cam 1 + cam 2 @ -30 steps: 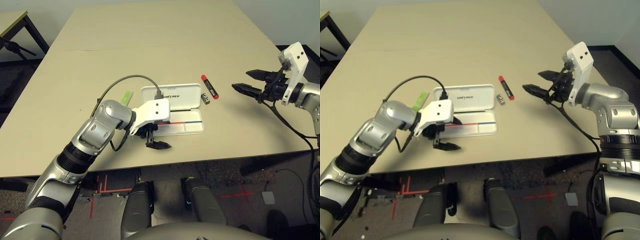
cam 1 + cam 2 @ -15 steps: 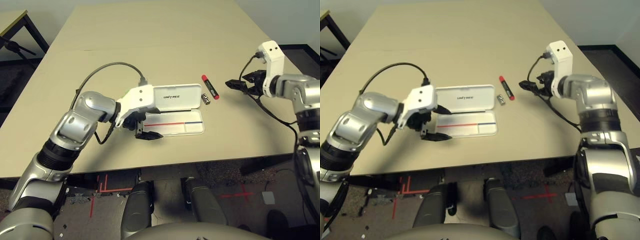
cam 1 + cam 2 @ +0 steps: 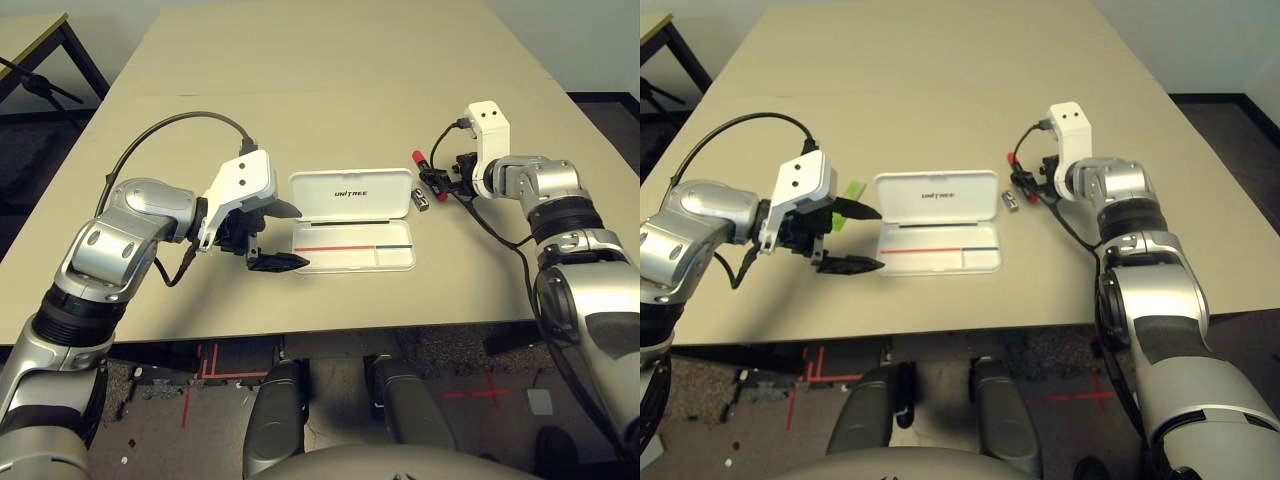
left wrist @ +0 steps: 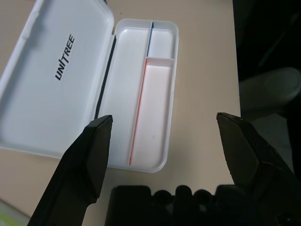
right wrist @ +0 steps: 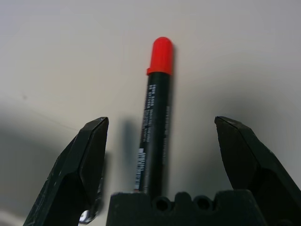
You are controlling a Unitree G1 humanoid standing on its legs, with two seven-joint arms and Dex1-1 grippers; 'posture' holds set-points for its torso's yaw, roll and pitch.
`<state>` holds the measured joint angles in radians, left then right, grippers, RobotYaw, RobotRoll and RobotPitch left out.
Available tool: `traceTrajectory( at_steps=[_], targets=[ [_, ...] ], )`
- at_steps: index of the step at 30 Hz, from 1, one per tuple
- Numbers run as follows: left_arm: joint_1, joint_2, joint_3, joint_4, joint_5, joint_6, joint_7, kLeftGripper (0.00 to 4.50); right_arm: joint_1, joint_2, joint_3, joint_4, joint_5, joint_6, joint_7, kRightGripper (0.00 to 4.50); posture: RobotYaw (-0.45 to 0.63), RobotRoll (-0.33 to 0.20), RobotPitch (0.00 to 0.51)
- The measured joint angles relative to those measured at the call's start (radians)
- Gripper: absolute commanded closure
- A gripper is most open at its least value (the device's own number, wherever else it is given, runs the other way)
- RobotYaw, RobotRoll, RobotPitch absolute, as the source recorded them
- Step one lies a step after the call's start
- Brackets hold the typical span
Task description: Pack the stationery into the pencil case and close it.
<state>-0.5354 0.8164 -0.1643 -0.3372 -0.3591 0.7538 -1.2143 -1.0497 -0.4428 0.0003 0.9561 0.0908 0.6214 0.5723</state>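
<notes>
Pencil case [image 3: 352, 218] lies open and apparently empty; right gripper [image 5: 162, 155], jaws wide, straddles the marker [image 5: 154, 127]; left gripper [image 4: 164, 141] spread, empty; packing unstarted.

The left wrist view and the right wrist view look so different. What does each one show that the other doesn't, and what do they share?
The left wrist view has the open pencil case: its lid printed UNITREE lies flat beside a divided tray that holds nothing, framed by the open left claw. A sliver of the green highlighter sits at one corner.

The right wrist view has the marker, red cap pointing away, lying between the fingers of the open right claw, untouched.

Both show the beige table and a pair of spread black fingers.
</notes>
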Motion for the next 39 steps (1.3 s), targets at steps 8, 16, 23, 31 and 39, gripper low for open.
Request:
traceTrajectory(
  at_steps=[8,16,23,31,39],
  targets=[
    [0.004,0.008,0.000,-0.012,-0.039,0.021,0.030,0.01,-0.002,0.013,-0.001,0.032,-0.026,-0.015,-0.009,0.18,0.03,0.000,0.192],
    [-0.003,0.009,0.000,-0.012,-0.057,0.035,0.050,0.00,-0.003,0.018,-0.017,0.039,-0.037,-0.017,-0.032,2.92,0.03,0.000,0.197],
    [-0.005,0.012,0.000,-0.011,-0.069,0.042,0.058,0.00,-0.004,0.009,-0.015,0.024,-0.037,-0.008,-0.012,3.97,0.02,0.000,0.198],
    [-0.011,0.014,0.000,0.001,-0.068,0.024,0.065,0.00,0.063,-0.117,0.024,-0.163,-0.036,0.089,0.162,3.97,0.01,0.000,0.194],
    [-0.017,0.023,0.006,0.090,-0.056,-0.052,0.066,0.00,0.263,-0.311,0.026,-0.509,0.049,0.107,0.414,3.97,-0.02,0.000,0.183]
  ],
)
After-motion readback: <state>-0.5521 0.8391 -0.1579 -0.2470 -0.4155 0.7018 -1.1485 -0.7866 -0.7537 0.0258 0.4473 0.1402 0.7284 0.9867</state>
